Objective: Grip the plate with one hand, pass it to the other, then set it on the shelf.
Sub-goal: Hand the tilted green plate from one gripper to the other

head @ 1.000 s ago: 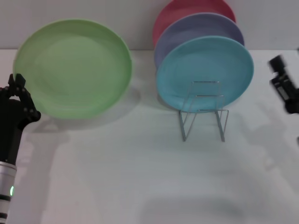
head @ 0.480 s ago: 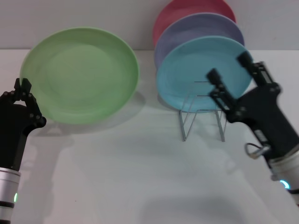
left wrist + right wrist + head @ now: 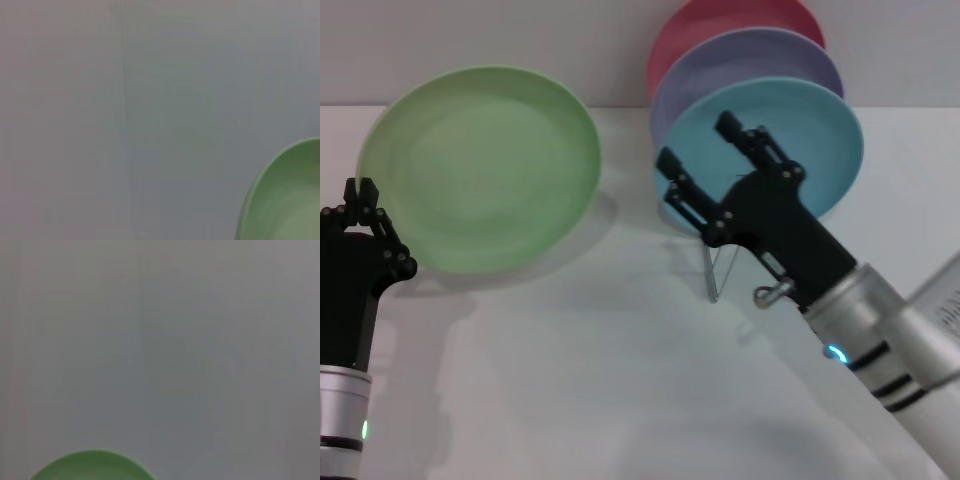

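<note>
The light green plate (image 3: 485, 165) is held tilted above the white table on the left, with its shadow below it. My left gripper (image 3: 362, 195) is shut on its lower left rim. The plate's edge also shows in the left wrist view (image 3: 287, 200) and in the right wrist view (image 3: 92, 467). My right gripper (image 3: 695, 145) is open and empty, right of the plate and apart from it, in front of the turquoise plate. The silver wire shelf (image 3: 713, 278) is mostly hidden behind my right arm; only one leg shows.
A turquoise plate (image 3: 825, 130), a lavender plate (image 3: 760, 55) and a pink plate (image 3: 720, 20) stand upright in the shelf at the back. A grey wall lies behind. Bare white table (image 3: 570, 380) fills the front.
My right arm has swung in from the right edge to the left, now in front of the shelf, with its open fingers pointing at the green plate. The left gripper and plate shifted slightly.
</note>
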Motion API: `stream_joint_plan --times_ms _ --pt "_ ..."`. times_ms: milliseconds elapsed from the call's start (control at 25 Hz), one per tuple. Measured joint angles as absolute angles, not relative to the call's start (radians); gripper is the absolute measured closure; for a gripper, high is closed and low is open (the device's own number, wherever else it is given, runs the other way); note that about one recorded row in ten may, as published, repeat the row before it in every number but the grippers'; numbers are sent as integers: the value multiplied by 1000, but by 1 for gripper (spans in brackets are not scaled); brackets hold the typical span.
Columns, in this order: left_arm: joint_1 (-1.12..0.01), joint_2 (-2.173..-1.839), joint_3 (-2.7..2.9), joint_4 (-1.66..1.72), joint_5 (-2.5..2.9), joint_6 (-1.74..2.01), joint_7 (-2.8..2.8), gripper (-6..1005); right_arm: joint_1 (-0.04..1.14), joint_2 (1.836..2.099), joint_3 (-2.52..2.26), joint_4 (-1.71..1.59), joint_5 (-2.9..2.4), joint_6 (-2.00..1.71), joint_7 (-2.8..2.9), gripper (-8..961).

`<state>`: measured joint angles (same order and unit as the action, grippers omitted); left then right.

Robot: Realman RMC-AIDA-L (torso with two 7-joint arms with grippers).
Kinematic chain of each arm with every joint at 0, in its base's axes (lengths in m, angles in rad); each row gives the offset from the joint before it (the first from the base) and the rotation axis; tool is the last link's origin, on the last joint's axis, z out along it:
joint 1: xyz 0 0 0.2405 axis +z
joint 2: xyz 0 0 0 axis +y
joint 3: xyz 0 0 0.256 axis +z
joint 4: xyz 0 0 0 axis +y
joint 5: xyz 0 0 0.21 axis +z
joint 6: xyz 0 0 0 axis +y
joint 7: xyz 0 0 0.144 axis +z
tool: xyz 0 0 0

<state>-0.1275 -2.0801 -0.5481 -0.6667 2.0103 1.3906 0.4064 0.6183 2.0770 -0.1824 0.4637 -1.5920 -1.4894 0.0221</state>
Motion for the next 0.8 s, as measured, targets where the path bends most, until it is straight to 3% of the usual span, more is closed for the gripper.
stream_joint_plan --times_ms 800 --pt "-123 -2080 -374 -784 1784 1503 667 919 754 2082 -56 476 -1705 -1174 31 257"
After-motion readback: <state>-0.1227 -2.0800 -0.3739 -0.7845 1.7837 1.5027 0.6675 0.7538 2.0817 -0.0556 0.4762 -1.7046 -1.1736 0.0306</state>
